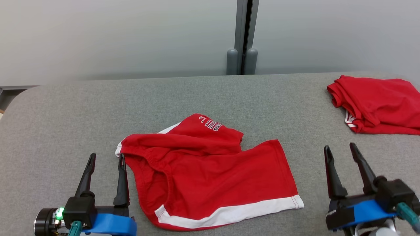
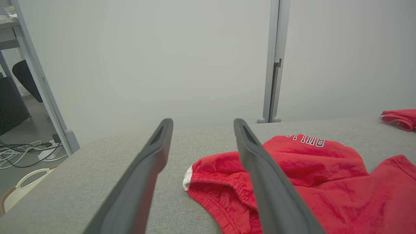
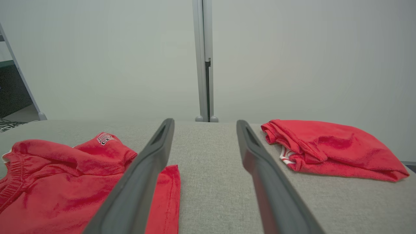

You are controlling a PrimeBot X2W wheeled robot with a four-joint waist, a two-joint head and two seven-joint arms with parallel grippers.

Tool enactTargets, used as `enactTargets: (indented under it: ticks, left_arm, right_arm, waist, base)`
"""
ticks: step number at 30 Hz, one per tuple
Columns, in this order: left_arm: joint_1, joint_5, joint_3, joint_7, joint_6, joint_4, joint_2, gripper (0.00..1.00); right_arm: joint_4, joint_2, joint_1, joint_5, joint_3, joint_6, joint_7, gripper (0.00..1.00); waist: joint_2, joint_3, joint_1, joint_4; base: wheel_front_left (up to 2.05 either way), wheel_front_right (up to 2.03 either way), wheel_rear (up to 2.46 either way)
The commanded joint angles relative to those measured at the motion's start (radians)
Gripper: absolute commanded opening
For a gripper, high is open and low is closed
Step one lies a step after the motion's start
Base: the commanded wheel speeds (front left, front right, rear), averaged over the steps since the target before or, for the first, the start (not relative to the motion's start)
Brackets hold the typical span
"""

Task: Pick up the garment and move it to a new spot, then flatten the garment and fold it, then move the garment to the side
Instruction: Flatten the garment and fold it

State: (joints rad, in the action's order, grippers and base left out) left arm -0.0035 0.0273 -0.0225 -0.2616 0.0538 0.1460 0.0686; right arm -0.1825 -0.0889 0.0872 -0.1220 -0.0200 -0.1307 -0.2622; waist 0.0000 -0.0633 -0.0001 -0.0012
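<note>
On table (image 1: 65, 108): one garment (image 1: 210, 173), one seemingly folded bundle (image 1: 377, 105).

The desk (image 1: 65, 108) has a grey fabric-covered top with a rounded far-left corner. Two items lie directly on it.

1. Red shorts (image 1: 213, 177): near the centre, spread loosely and crumpled. The elastic waistband faces left and the white-trimmed leg hem lies at the near right. White lettering shows on the far fold.
2. Folded red garment (image 1: 377, 105): at the far right, well apart from the shorts.
</note>
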Motion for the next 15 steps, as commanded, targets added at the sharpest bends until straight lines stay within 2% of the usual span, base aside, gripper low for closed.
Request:
enactTargets:
  ticks: [1,8,15]
  left_arm:
    - [0.014,-0.004,0.002,-0.004,0.002,0.007,0.006,1.00]
    - [0.037,-0.005,0.014,-0.004,-0.011,0.025,0.010,1.00]
    - [0.038,-0.005,0.016,-0.004,-0.014,0.030,0.013,1.00]
  right_arm:
    - [0.025,0.012,-0.045,0.008,-0.002,0.000,-0.003,1.00]
    - [0.053,0.034,-0.149,0.009,0.005,0.000,-0.003,1.00]
    - [0.050,0.038,-0.170,0.014,0.003,0.000,-0.003,1.00]
  waist:
    - [0.0000,0.012,0.0001,0.001]
    - [0.0000,0.031,0.0001,0.010]
    - [0.0000,0.028,0.0001,0.014]
  base:
    - [0.00,0.00,0.00]
    - [0.00,0.00,0.00]
    - [0.00,0.00,0.00]
